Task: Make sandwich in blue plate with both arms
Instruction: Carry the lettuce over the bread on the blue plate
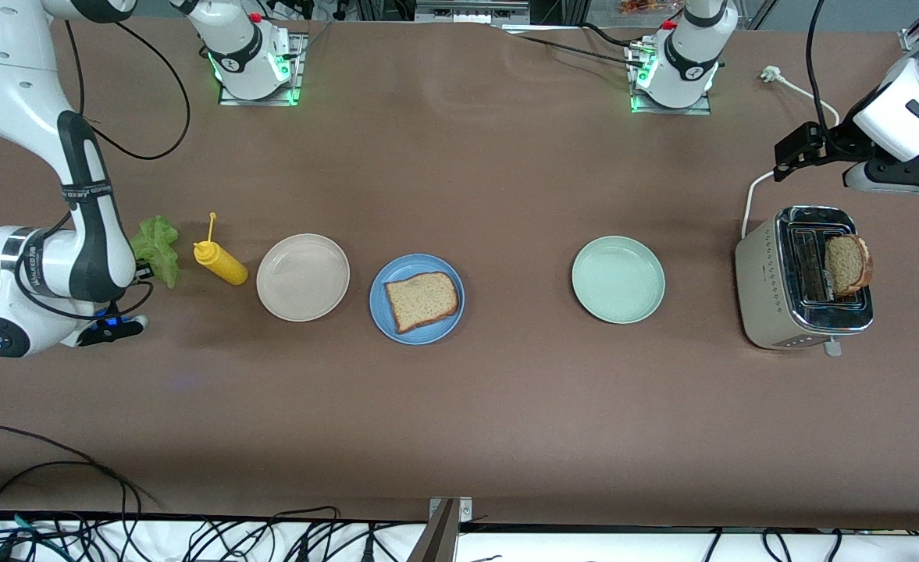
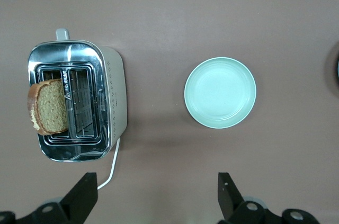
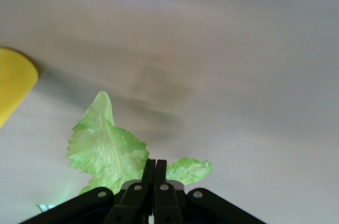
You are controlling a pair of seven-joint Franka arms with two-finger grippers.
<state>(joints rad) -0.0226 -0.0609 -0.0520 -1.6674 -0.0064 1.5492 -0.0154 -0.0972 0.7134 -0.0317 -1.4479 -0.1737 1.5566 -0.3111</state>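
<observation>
The blue plate sits mid-table with one brown bread slice lying flat on it. A second bread slice stands in a slot of the toaster and also shows in the left wrist view. The green lettuce leaf hangs over the right arm's end of the table. My right gripper is low at the leaf, and its fingers are shut on the leaf's edge. My left gripper hangs high over the table by the toaster, open and empty.
A silver toaster with a white cord stands at the left arm's end. A pale green plate lies between toaster and blue plate. A beige plate and a yellow squeeze bottle lie between blue plate and lettuce.
</observation>
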